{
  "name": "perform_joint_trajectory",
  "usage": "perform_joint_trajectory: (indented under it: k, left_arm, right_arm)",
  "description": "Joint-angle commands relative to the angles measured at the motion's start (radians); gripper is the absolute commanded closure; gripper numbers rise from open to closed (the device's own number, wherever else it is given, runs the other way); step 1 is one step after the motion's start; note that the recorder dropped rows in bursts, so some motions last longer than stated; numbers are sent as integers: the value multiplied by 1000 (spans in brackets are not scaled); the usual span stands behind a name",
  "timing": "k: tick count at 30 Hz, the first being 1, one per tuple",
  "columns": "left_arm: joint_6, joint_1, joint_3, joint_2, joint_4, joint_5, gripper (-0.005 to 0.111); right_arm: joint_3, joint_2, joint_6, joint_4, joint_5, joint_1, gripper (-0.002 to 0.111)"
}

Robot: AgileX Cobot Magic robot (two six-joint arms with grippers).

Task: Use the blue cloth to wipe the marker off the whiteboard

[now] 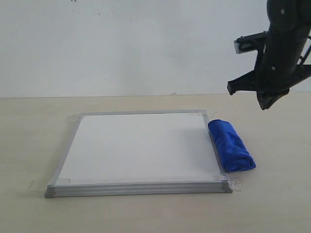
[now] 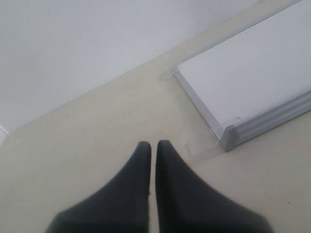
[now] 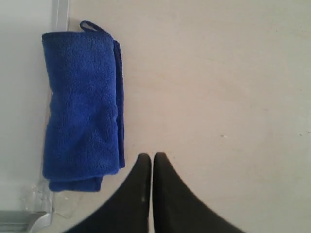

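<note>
While the blue cloth [image 1: 231, 145] lies as a thick folded bundle on the worktop [image 1: 272, 204], set along the right-hand frame of the whiteboard [image 1: 138, 148] and touching it, the right gripper [image 3: 152, 156] hangs in the air above and beyond the cloth, well apart from it. Its fingers are pressed together on nothing. A small loop [image 3: 92, 25] sticks out from one end of the bundle. The board lies flat, its face showing plain white in all three views, with clear tape tabs [image 2: 201, 145] at its corners. The left gripper [image 2: 152, 144] sits over bare worktop near one taped corner, clear of the frame, fingers likewise pressed together and empty.
</note>
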Motion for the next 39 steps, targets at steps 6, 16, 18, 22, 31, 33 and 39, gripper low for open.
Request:
perform_joint_trajectory:
  k: [6, 16, 18, 22, 31, 33, 39]
  left_arm:
    - [5, -2, 3, -3, -2, -4, 103]
    - [5, -2, 3, -3, -2, -4, 103]
    - [5, -2, 3, -3, -2, -4, 103]
    - [5, -2, 3, -3, -2, -4, 103]
    - [5, -2, 3, -3, -2, -4, 103]
    - [5, -2, 3, -3, -2, -4, 103]
    - [5, -2, 3, -3, -2, -4, 103]
  right_arm:
    - [378, -235, 91, -82, -268, -2, 108]
    - [707, -457, 229, -82, -444, -2, 108]
    - [784, -525, 260, -80, -485, -2, 108]
    - [917, -669, 281, -78, -591, -2, 108]
    - [1004, -883, 281, -78, -668, -2, 108]
    - [1004, -902, 281, -76, -667, -2, 108]
    - [1004, -912, 284, -75, -670, -2, 108]
